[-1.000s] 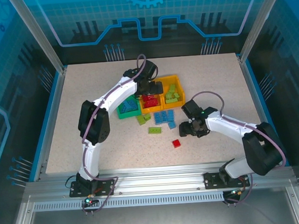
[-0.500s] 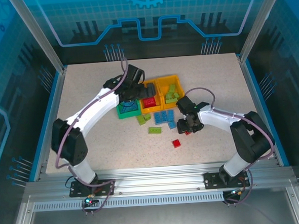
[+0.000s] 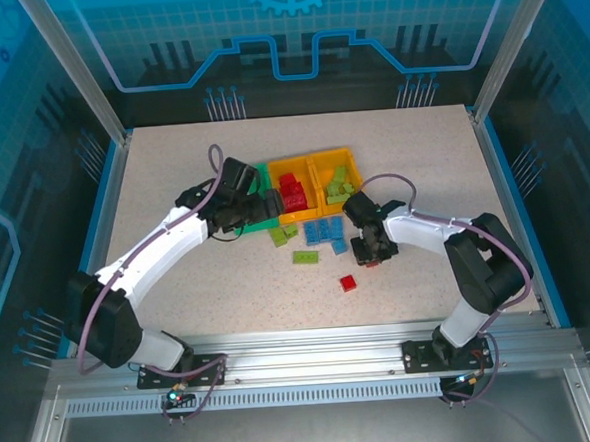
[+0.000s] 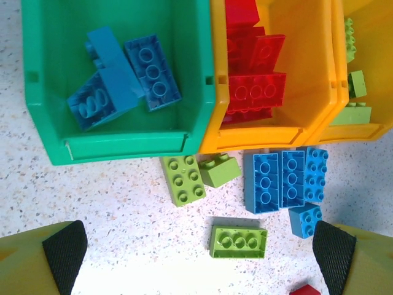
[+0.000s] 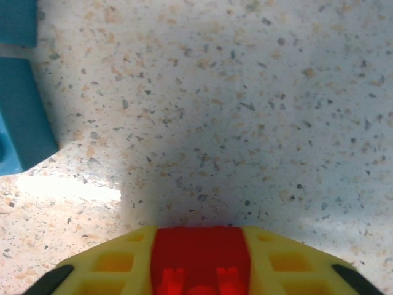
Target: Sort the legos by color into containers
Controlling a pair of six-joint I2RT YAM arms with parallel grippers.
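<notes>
The right pincer [image 5: 200, 276] is clamped on a red lego [image 5: 200, 246] close over the speckled table [image 5: 245, 123], beside loose blue legos [image 3: 324, 229]. The left pincer [image 4: 198, 261] hangs spread wide over loose lime legos [image 4: 238, 241] in front of the containers. Blue bricks [image 4: 150, 74] lie in the green bin [image 4: 123, 146], red bricks [image 4: 255, 92] in the middle orange bin [image 4: 307, 61], and lime bricks [image 4: 353, 114] in the right orange bin [image 4: 377, 49].

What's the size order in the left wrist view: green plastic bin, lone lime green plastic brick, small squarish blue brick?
Largest first:
1. green plastic bin
2. lone lime green plastic brick
3. small squarish blue brick
</notes>
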